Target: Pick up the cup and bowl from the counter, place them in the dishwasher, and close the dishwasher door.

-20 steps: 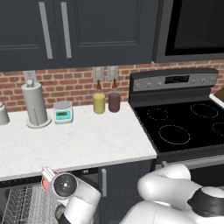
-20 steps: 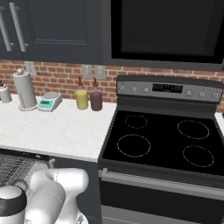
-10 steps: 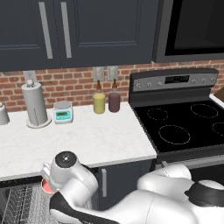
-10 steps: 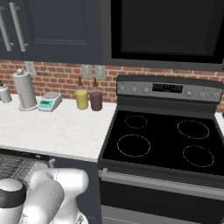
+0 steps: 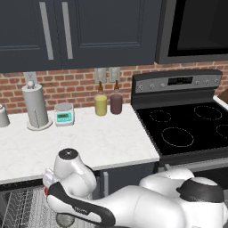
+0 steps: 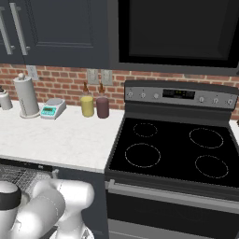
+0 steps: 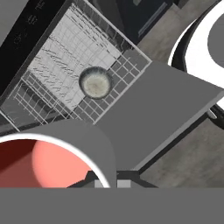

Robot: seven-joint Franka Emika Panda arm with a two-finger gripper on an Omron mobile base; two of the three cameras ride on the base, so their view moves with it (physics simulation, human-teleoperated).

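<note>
Hand view shows the gripper [image 7: 113, 183] pinching the cup [image 7: 52, 155] by its rim; the bowl [image 7: 95, 83] lies below on the rack [image 7: 65, 57]. Cup seems light, stiff, maybe slippery.

Even, shadowless rendered light (slightly soft)

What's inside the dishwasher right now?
The bowl sits on the white wire rack inside the dishwasher. The cup, held close to the camera, covers the rack's near corner, so anything there can't be seen.
</note>
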